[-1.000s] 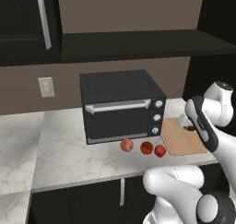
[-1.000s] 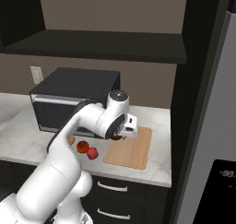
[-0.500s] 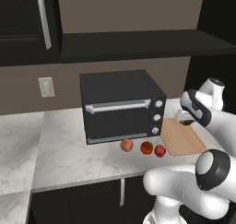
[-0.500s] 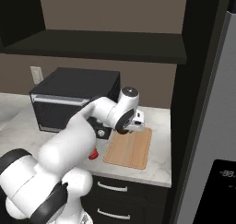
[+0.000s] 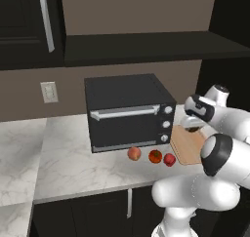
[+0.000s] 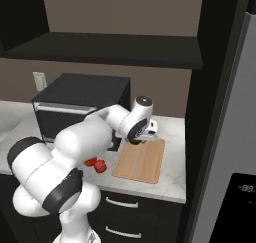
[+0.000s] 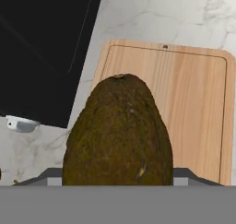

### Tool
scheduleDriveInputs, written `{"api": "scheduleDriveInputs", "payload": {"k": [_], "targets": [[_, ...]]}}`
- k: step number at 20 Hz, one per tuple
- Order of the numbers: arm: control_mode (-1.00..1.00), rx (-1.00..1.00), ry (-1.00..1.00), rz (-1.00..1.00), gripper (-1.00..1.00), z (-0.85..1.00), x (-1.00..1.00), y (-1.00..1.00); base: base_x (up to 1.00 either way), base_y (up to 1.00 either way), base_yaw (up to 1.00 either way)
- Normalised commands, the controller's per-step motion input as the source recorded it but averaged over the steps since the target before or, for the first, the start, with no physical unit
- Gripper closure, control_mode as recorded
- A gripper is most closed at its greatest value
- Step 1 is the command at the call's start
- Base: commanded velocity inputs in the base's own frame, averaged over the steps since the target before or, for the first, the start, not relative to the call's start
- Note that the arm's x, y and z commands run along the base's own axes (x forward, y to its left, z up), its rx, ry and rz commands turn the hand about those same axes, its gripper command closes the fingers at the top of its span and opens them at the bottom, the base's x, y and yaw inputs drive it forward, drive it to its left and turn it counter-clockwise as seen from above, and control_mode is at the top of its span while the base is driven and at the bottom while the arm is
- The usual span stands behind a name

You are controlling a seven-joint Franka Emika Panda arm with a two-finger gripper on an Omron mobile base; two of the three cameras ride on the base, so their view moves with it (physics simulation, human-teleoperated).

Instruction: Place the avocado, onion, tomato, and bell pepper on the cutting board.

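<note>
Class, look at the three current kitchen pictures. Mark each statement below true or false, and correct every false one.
1. The gripper holds the avocado above the cutting board. True.
2. The cutting board already carries three pieces of produce. False: no produce lies on it.
3. The onion lies on the counter in front of the toaster oven. True.
4. The onion is the piece of produce nearest the cutting board. False: of the three in the row, it is the farthest from it.
5. The toaster oven's door stands open. False: it is closed.
</note>
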Motion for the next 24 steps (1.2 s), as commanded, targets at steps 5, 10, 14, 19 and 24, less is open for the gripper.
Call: {"api": "scheduleDriveInputs", "payload": {"k": [5, 10, 14, 19, 24], "targets": [[-1.0, 0.0, 0.0, 0.01, 1.0, -0.19, 0.37, 0.0, 0.0, 0.0, 0.0], [-1.0, 0.0, 0.0, 0.02, 1.0, -0.19, 0.23, 0.0, 0.0, 0.0, 0.0], [-1.0, 0.0, -0.03, 0.03, 1.0, -0.16, 0.05, 0.0, 0.0, 0.0, 0.0], [-1.0, 0.0, -0.03, 0.04, 1.0, -0.13, 0.0, 0.0, 0.0, 0.0, 0.0], [-1.0, 0.0, 0.0, 0.05, 1.0, -0.18, 0.0, 0.0, 0.0, 0.0, 0.0]]}}
